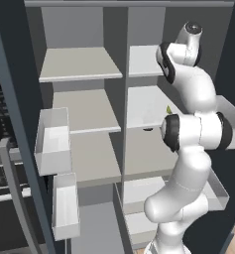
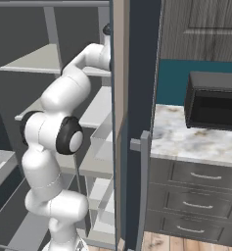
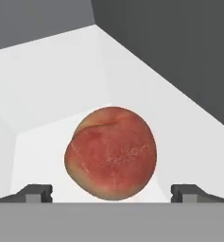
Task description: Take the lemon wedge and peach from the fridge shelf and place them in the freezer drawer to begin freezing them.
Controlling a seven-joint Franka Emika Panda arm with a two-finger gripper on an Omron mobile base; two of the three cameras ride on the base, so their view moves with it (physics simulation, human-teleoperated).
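In the hand view the peach [image 3: 111, 153], round and red-orange with a yellow edge, rests on the off-white fridge shelf [image 3: 61, 90] close in front of the hand. My gripper [image 3: 112, 193] is open, and its two dark fingertips [image 3: 38, 193] stand wide on either side of the peach without touching it. The lemon wedge [image 1: 169, 109], a tiny yellow-green point, lies on a right-hand fridge shelf [image 1: 144, 106] just beside my arm. The freezer drawer is at the lower left of the fridge.
White door bins [image 1: 53, 141] hang on the open left door, and another bin [image 1: 219, 193] sits at the right. A small black blob [image 1: 147, 129] lies at the shelf's front edge. Dark walls [image 3: 179, 56] close in the shelf. A counter with a microwave [image 2: 213, 105] stands to the right.
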